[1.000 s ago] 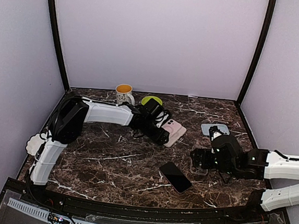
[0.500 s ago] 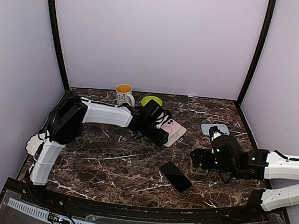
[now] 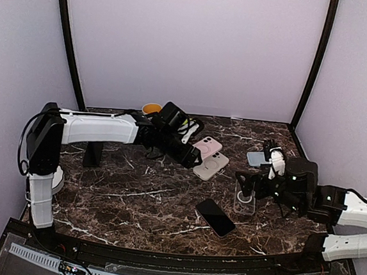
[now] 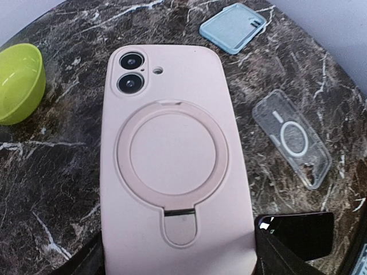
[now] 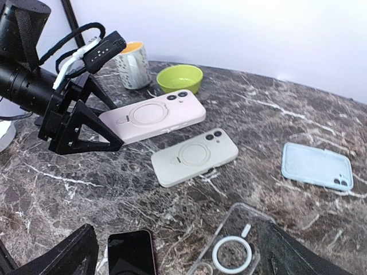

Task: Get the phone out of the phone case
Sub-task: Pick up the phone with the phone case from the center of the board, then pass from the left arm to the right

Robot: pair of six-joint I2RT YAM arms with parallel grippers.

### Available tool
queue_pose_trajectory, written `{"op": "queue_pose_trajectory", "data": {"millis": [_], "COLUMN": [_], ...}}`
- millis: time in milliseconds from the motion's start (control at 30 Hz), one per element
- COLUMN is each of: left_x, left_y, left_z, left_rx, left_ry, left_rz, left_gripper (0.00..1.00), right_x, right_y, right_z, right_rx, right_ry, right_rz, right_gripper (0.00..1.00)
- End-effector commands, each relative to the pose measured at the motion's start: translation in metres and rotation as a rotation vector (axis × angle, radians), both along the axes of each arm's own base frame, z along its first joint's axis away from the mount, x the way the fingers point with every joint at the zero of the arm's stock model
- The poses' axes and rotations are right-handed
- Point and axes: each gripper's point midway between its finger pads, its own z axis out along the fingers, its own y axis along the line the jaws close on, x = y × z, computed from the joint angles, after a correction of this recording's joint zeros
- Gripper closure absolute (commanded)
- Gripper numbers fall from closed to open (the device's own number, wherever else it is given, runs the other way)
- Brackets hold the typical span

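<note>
Your left end effector (image 5: 106, 130) is clamped on the bottom end of the pink matte phone case w/ round ring stand (image 5: 153, 117). The phone (image 4: 133, 81) is inside it, twin camera lenses showing thru the cutout. The case is held off the dark marble table (image 3: 134, 191), back side up, approx level. Just past the left end effector's tip & lower down lies a beige cased phone w/ ring mark (image 5: 195, 156), flat on the table, not touching the pink one. A lime green round bowl (image 5: 179, 77) and a speckled mug w/ orange inside (image 5: 132, 64) sit beyond the left end effector, toward the back wall.

Your right end effector (image 3: 250, 184) has its fingers spread wide, gripping nothing. Directly below it is a clear plastic case w/ white ring (image 5: 232, 252), empty, flat on the table. To its left is a bare black phone (image 3: 215, 217), screen up. Ahead & to its right is a light blue empty case (image 5: 316, 164), well apart from the clear one.
</note>
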Motion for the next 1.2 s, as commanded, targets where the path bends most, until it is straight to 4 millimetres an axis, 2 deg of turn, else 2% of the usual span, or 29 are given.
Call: {"op": "queue_pose_trajectory", "data": {"millis": [0, 33, 67, 100, 200, 233, 267, 300, 333, 367, 433, 533, 633, 700, 833, 1000, 1167], "left_x": [-0.025, -0.033, -0.038, -0.046, -0.067, -0.076, -0.082, -0.091, -0.097, -0.105, -0.121, -0.142, -0.154, -0.161, -0.171, -0.181, -0.189], "left_y": [0.008, 0.011, 0.015, 0.018, 0.031, 0.035, 0.04, 0.043, 0.048, 0.051, 0.059, 0.068, 0.077, 0.082, 0.09, 0.095, 0.096], "left_z": [0.05, 0.044, 0.052, 0.046, 0.055, 0.051, 0.059, 0.055, 0.063, 0.06, 0.073, 0.077, 0.089, 0.09, 0.089, 0.089, 0.092], "left_rx": [-0.112, -0.109, -0.123, -0.12, -0.14, -0.139, -0.151, -0.154, -0.164, -0.168, -0.204, -0.231, -0.276, -0.286, -0.296, -0.323, -0.353], "left_ry": [0.023, 0.051, 0.061, 0.089, 0.138, 0.17, 0.176, 0.208, 0.216, 0.25, 0.278, 0.336, 0.344, 0.359, 0.376, 0.395, 0.418], "left_rz": [-0.025, -0.034, -0.034, -0.045, -0.057, -0.067, -0.072, -0.081, -0.085, -0.091, -0.108, -0.132, -0.128, -0.13, -0.129, -0.135, -0.156], "left_gripper": [0.49, 0.49, 0.5, 0.5, 0.5, 0.5, 0.51, 0.51, 0.51, 0.51, 0.5, 0.51, 0.51, 0.51, 0.51, 0.53, 0.54], "right_x": [-0.007, -0.013, -0.017, -0.022, -0.032, -0.034, -0.038, -0.04, -0.045, -0.047, -0.049, -0.048, -0.038, -0.029, -0.026, -0.021, -0.027], "right_y": [0.031, 0.038, 0.045, 0.052, 0.066, 0.069, 0.073, 0.076, 0.081, 0.084, 0.091, 0.1, 0.108, 0.118, 0.135, 0.151, 0.165], "right_z": [0.022, 0.02, 0.016, 0.013, 0.005, 0.004, 0.002, 0.002, 0.0, -0.001, -0.002, -0.008, -0.005, 0.004, 0.02, 0.021, 0.019], "right_rx": [-0.042, -0.071, -0.101, -0.135, -0.234, -0.257, -0.28, -0.303, -0.317, -0.333, -0.374, -0.48, -0.558, -0.568, -0.563, -0.627, -0.645], "right_ry": [-0.18, -0.199, -0.216, -0.237, -0.299, -0.322, -0.346, -0.37, -0.389, -0.409, -0.451, -0.521, -0.585, -0.628, -0.714, -0.759, -0.789], "right_rz": [0.219, 0.29, 0.351, 0.413, 0.552, 0.584, 0.626, 0.658, 0.71, 0.741, 0.79, 0.846, 0.842, 0.821, 0.803, 0.815, 0.867], "right_gripper": [0.01, 0.01, 0.01, 0.01, 0.01, 0.01, 0.01, 0.01, 0.01, 0.02, 0.02, 0.01, 0.01, 0.01, 0.01, 0.01, 0.02]}}
